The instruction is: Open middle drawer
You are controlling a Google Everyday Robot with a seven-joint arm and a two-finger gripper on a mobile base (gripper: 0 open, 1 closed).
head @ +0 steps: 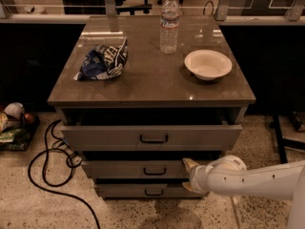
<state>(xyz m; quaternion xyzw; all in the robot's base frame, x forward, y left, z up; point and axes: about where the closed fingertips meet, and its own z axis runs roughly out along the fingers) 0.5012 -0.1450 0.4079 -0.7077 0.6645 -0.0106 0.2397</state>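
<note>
It looks like an office or lab workspace. A wheeled black office-chair base (143,1) stands at the top of the frame, a loose black cable (43,171) trails over the speckled terrazzo floor (47,209) at lower left, and a white robot gripper (189,175) is at the grey middle drawer (124,170), lower right.

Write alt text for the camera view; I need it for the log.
The claw sits at the middle drawer front, right of its black handle, fingers apart. The top drawer above is partly out; the cabinet top holds a chip bag, water bottle and white bowl.
</note>
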